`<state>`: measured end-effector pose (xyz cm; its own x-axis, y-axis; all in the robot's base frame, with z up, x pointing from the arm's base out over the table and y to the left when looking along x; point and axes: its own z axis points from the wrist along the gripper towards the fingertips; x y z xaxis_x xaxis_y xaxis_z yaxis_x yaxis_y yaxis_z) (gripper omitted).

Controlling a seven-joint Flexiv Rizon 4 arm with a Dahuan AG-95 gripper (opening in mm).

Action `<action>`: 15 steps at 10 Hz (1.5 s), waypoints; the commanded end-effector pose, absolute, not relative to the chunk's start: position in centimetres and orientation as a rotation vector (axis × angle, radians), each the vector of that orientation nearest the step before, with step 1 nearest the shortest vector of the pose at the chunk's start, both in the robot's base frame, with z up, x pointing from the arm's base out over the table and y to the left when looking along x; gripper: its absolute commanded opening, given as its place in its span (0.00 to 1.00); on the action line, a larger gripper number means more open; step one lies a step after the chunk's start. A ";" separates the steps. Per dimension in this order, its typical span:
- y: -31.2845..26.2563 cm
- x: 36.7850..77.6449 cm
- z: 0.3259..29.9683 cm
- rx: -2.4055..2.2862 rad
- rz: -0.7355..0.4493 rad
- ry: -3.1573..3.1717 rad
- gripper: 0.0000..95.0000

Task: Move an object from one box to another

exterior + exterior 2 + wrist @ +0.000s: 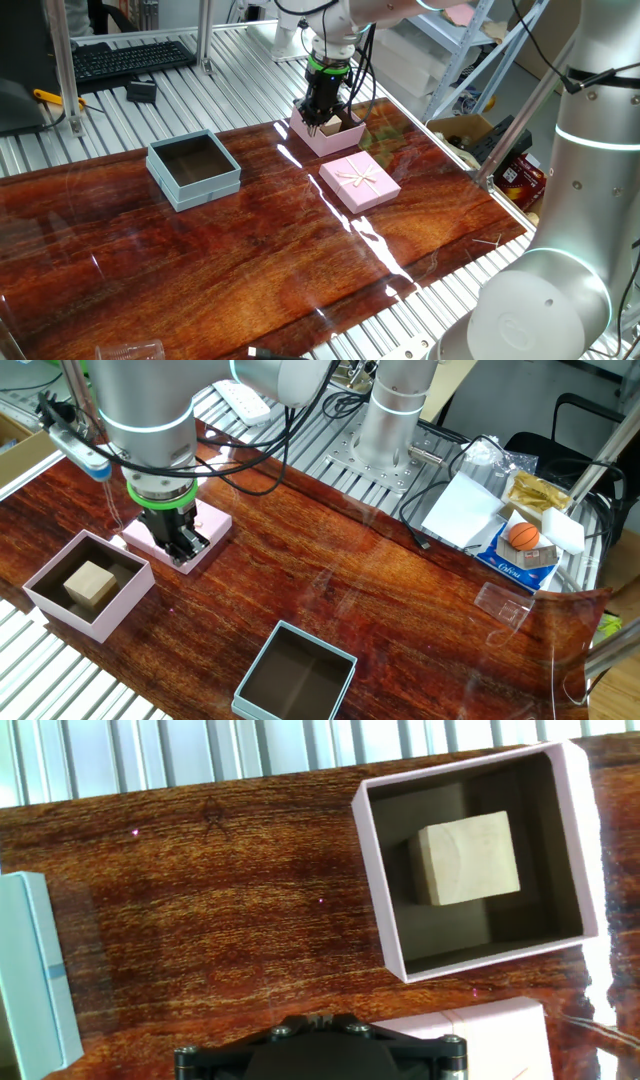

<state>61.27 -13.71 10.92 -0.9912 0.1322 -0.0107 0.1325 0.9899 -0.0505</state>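
Wooden cube (467,858) sits unmarked inside pink box (375,870); pincer (184,546) opening can't be told.

This is a robotics lab or test bench. The glossy wood-grain surface (250,260) lies on a frame of ribbed aluminium rails (120,125), and the silver arm (400,410) is bolted to a metal plate (385,458) with cables (300,430) trailing around it. A keyboard (130,57) sits at the back beside metal posts (62,60), with shelving (470,50) to one side. At the surface's edge lie loose props: a small basketball (524,536), plastic bags (500,460), white sheets (462,510) and a cardboard box (470,130).
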 end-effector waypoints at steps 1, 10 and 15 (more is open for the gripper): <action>-13.7 61.3 10.9 0.128 -0.080 3.140 0.00; -13.7 61.3 10.9 0.056 -0.038 3.166 0.00; -14.2 62.4 10.5 0.039 -0.047 3.154 0.00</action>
<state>62.45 -14.45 10.36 -0.9996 0.0262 0.0075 0.0259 0.9990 -0.0357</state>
